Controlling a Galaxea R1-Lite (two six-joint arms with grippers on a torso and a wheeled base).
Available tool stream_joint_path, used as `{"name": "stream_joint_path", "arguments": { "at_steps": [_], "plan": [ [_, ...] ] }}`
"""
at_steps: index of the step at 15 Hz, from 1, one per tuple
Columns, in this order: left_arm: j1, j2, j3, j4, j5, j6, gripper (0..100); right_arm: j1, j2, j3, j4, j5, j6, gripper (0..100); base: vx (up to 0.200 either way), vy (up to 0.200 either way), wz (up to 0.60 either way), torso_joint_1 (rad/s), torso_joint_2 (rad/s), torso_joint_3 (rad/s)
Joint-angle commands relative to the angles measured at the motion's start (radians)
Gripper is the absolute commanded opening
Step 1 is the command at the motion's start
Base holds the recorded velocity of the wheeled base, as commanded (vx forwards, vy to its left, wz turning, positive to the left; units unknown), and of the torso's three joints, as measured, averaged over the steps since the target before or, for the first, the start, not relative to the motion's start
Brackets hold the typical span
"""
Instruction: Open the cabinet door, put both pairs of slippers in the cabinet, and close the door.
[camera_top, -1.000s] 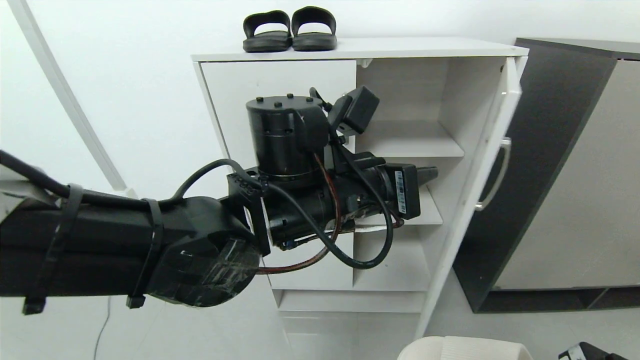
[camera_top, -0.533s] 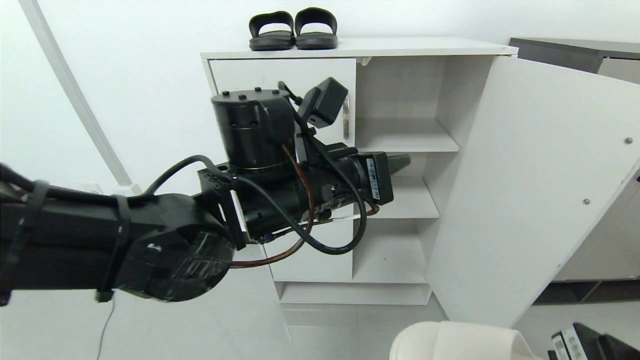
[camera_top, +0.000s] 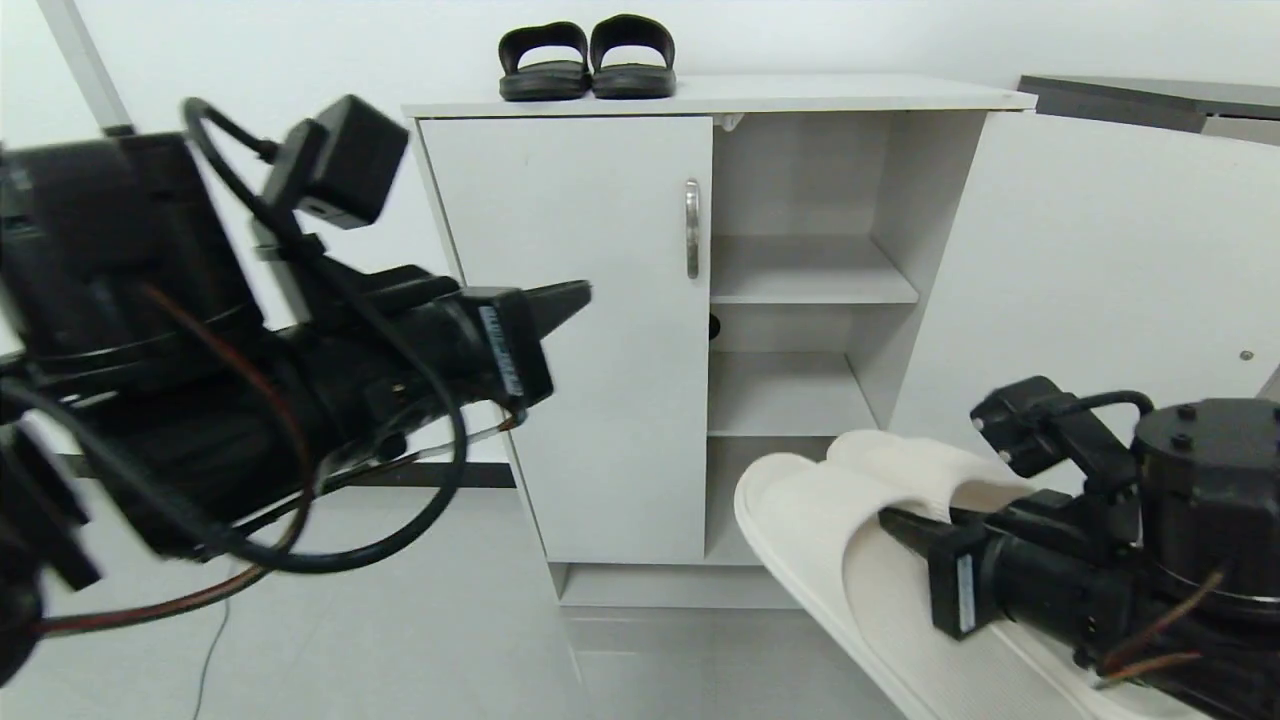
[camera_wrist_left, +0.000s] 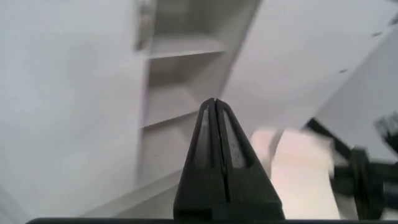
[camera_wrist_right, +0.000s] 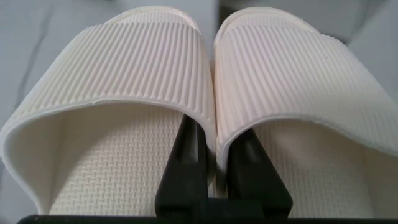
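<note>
A white cabinet (camera_top: 760, 95) stands ahead, its left door (camera_top: 590, 330) closed and its right door (camera_top: 1090, 280) swung wide open, showing bare shelves (camera_top: 800, 285). A pair of black slippers (camera_top: 586, 60) sits on top of the cabinet. My left gripper (camera_top: 578, 296) is shut on nothing, held in front of the closed left door; its tips (camera_wrist_left: 215, 106) point toward the shelves (camera_wrist_left: 183, 46). My right gripper (camera_top: 897, 525) is low at the right, shut on a pair of white slippers (camera_top: 830, 510). Its fingers (camera_wrist_right: 186, 155) pinch the inner edges of both white slippers (camera_wrist_right: 124, 93) together.
A dark grey cabinet (camera_top: 1150, 98) shows behind the open door at the upper right. The floor (camera_top: 450, 620) in front of the cabinet is pale tile. A thin cable (camera_top: 205, 650) hangs by the wall at the left.
My left arm has drawn back leftward out of the open compartment. The right door has swung wider. My right gripper has risen into view with the white slippers. The camera shifted early on.
</note>
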Motion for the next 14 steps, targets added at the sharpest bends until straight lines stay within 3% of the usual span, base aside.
{"name": "stream_joint_path", "arguments": {
  "at_steps": [1, 2, 3, 4, 5, 7, 11, 12, 14],
  "plan": [
    [0.017, -0.329, 0.147, 0.195, 0.184, 0.045, 0, 0.026, 0.239, -0.096, -0.139, -0.211, 0.031, 0, 0.000, 0.000, 0.00, 0.000, 0.00, 0.000],
    [0.073, -0.418, 0.189, 0.276, 0.244, 0.045, 0, 0.026, 0.289, -0.116, -0.185, -0.275, 0.031, 0, 0.000, 0.000, 0.00, 0.000, 0.00, 0.000],
    [0.181, -0.514, 0.238, 0.347, 0.256, 0.048, 0, 0.026, 0.323, -0.124, -0.222, -0.315, 0.031, 0, 0.000, 0.000, 0.00, 0.000, 0.00, 0.000],
    [0.222, -0.565, 0.271, 0.370, 0.259, 0.052, 0, 0.026, 0.334, -0.124, -0.233, -0.326, 0.030, 0, 0.000, 0.000, 0.00, 0.000, 0.00, 0.000],
    [0.307, -0.686, 0.365, 0.379, 0.287, 0.052, 0, 0.029, 0.338, -0.124, -0.241, -0.326, 0.030, 0, 0.000, 0.000, 0.00, 0.000, 0.00, 0.000],
    [0.426, -0.852, 0.520, 0.382, 0.367, 0.054, 0, 0.030, 0.340, -0.120, -0.241, -0.326, 0.030, 0, 0.000, 0.000, 0.00, 0.000, 0.00, 0.000],
    [0.534, -1.128, 0.744, 0.395, 0.399, 0.109, 0, 0.033, 0.351, -0.110, -0.241, -0.327, 0.030, 0, 0.000, 0.000, 0.00, 0.000, 0.00, 0.000],
    [0.578, -1.185, 0.758, 0.430, 0.402, 0.109, 0, 0.036, 0.354, -0.110, -0.241, -0.327, 0.030, 0, 0.000, 0.000, 0.00, 0.000, 0.00, 0.000],
    [0.587, -1.301, 0.768, 0.522, 0.385, 0.140, 0, 0.044, 0.354, -0.110, -0.242, -0.327, 0.031, 0, 0.000, 0.000, 0.00, 0.000, 0.00, 0.000]
  ]
}}
